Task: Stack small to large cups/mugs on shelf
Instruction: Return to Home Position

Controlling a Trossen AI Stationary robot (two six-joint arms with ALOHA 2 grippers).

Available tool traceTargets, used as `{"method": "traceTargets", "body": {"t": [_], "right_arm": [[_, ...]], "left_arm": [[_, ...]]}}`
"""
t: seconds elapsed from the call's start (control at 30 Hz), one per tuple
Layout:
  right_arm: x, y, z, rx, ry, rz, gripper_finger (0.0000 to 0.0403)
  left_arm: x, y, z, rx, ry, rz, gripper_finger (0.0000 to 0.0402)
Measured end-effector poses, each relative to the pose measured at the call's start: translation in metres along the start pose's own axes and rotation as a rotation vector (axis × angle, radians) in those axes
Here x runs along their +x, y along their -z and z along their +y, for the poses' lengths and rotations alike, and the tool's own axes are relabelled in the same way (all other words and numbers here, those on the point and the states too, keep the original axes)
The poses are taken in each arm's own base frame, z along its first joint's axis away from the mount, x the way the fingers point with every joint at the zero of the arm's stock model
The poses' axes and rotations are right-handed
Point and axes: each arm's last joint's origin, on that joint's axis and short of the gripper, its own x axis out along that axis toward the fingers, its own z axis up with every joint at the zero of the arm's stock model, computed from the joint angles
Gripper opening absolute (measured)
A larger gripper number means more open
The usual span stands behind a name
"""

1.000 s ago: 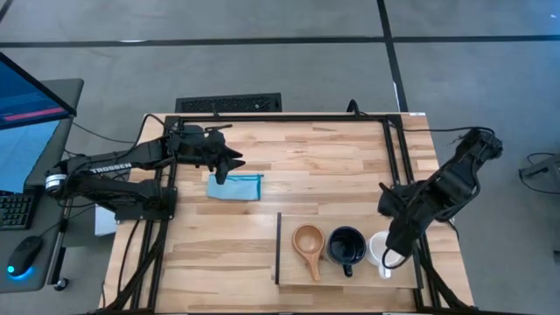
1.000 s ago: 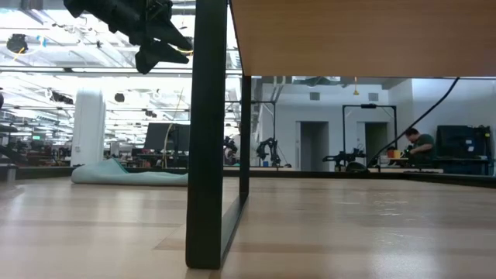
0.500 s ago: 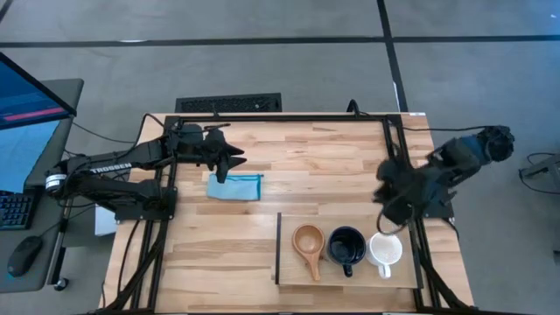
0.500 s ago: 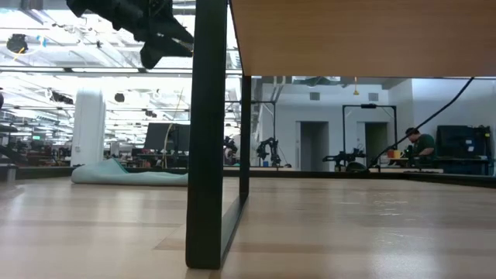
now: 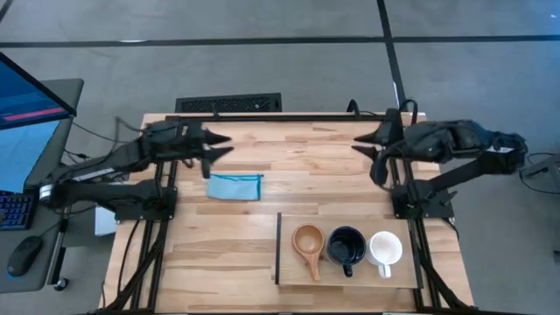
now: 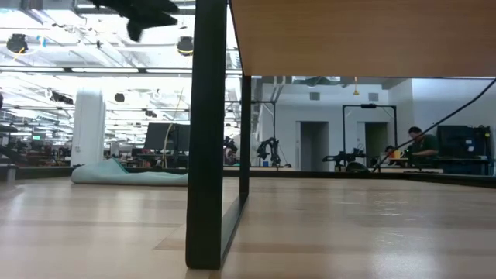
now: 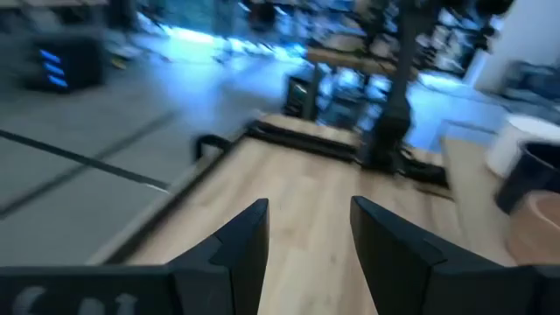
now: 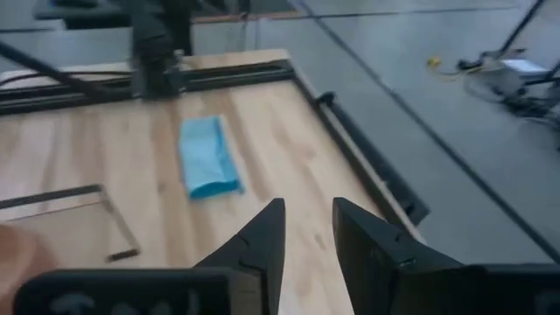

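Three cups stand upright in a row on the shelf (image 5: 411, 271), each on its base: a tan wooden cup (image 5: 308, 242), a black mug (image 5: 347, 247) and a white mug (image 5: 385, 249). Their handles point toward the near edge. My left gripper (image 5: 220, 149) hangs open above the table's far left, beyond the blue cloth (image 5: 234, 186). In its wrist view my left gripper (image 7: 308, 229) has nothing between its fingers. My right gripper (image 5: 363, 150) hangs open over the far right and points toward the table's left. My right gripper (image 8: 308, 229) is also empty.
The blue cloth (image 8: 208, 157) lies flat on the planked tabletop, left of centre. The shelf's dark edge strip (image 5: 278, 249) stands at its left end. A dark frame (image 5: 280, 116) runs along the table's far edge. In the low view the shelf's leg (image 6: 205, 132) fills the middle.
My right gripper has left the white mug, risen, gone toward the far edge and turned until it points toward the table's left. The white mug stays upright on the shelf. My left gripper has risen and drawn back a little toward the far left.
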Motion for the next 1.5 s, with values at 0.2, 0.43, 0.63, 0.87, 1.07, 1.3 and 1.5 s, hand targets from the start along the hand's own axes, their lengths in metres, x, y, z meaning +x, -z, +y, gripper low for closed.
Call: {"method": "traceTargets", "body": {"t": [0.2, 0.43, 0.63, 0.87, 1.07, 1.3, 1.5], "right_arm": [[-0.001, 0.026, -0.016, 0.035, 0.063, -0.098, 0.0118], [0.006, 0.073, -0.022, 0.113, 0.042, -0.307, 0.0115], [0.02, 0.116, -0.023, 0.178, 0.07, -0.452, 0.0084], [0.034, 0.156, -0.021, 0.264, 0.047, -0.507, 0.0032], [0.038, 0.173, -0.02, 0.292, 0.036, -0.601, 0.001], [0.043, 0.189, -0.018, 0.325, 0.007, -0.612, 0.0004], [0.049, 0.204, -0.016, 0.356, -0.009, -0.615, 0.0007]], "left_arm": [[-0.055, -0.002, 0.0, 0.007, -0.079, -0.071, 0.0153], [-0.077, 0.026, 0.003, 0.024, -0.136, -0.116, 0.0153], [-0.075, 0.07, 0.009, -0.013, -0.164, -0.167, 0.0153], [-0.077, 0.099, 0.013, -0.057, -0.156, -0.208, 0.0153], [-0.068, 0.123, 0.016, -0.086, -0.15, -0.198, 0.0153], [-0.055, 0.143, 0.018, -0.113, -0.13, -0.173, 0.0153], [-0.052, 0.151, 0.02, -0.137, -0.136, -0.147, 0.0153]]}}
